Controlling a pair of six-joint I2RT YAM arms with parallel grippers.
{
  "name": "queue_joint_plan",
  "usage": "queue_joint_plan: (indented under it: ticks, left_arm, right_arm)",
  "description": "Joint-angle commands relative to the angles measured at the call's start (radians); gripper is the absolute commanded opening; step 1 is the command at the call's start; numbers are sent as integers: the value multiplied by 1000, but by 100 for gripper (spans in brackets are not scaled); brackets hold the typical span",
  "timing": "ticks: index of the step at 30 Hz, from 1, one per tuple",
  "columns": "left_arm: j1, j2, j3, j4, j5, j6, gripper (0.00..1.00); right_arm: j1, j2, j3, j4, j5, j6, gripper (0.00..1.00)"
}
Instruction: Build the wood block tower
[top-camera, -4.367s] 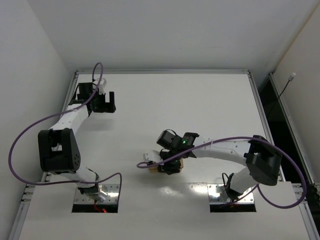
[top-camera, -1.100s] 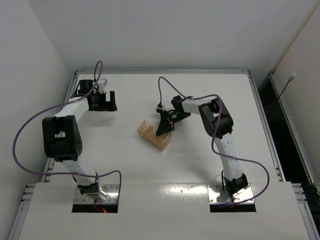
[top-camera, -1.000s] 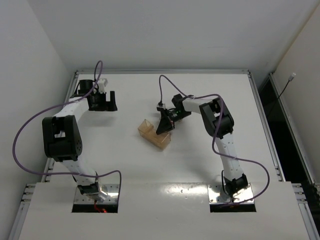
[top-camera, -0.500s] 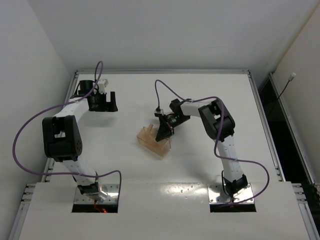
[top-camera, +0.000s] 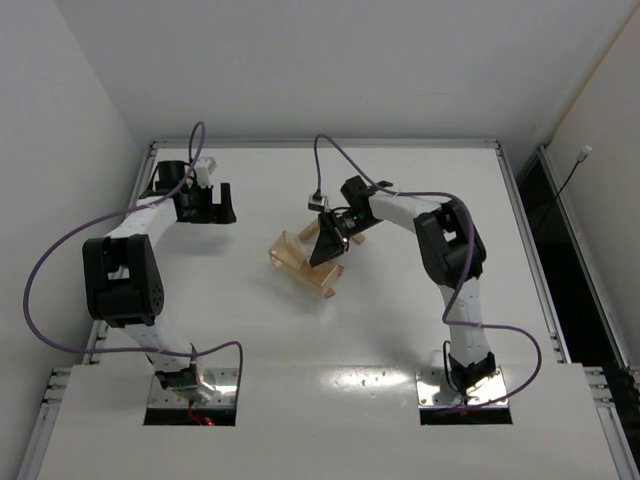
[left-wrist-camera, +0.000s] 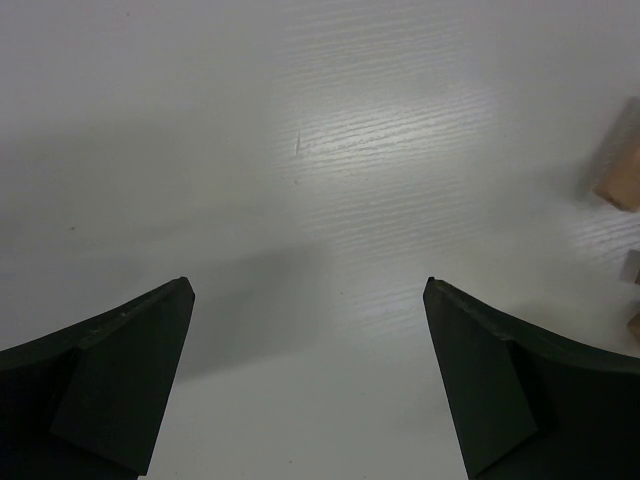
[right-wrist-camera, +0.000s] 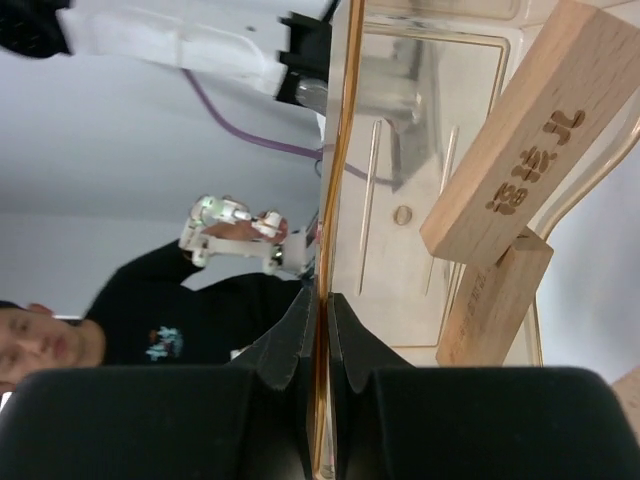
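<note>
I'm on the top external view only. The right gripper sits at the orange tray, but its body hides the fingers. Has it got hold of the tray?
Observer: Yes. The right wrist view shows the right gripper shut on the thin edge of the orange tray.
Operator: Anything in the tray?
Observer: Two wood blocks are in it, askew, one overlapping the other's end.
Operator: And the left gripper, open or shut?
Observer: The left gripper is open, with only bare table between its fingers.
</note>
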Motion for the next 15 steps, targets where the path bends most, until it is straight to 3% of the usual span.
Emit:
queue_joint_plan:
  ticks: [1,4,8,9,11,13,15]
  left_arm:
    - [12,-27,26,15,22,4,100]
    - [12,-27,14,24,33,4,100]
    - [12,-36,14,24,33,4,100]
    - [12,-36,3,24,33,4,100]
    - [12,-36,-9,38,33,4,100]
    - [12,-26,-9,38,33,4,100]
    - [12,-26,0,24,33,4,100]
  right_arm:
    - [22,72,12,-69,-136,-56,0]
    - [32,44,58,-80,-136,-39,0]
    - [22,-48,278,-60,-136,63,0]
    - [22,-80,265,-37,-136,73,0]
    - [48,-80,34,57,-136,73,0]
    - [48,16,-115,43,-136,10,0]
    - [48,29,-115,6,-136,-36,0]
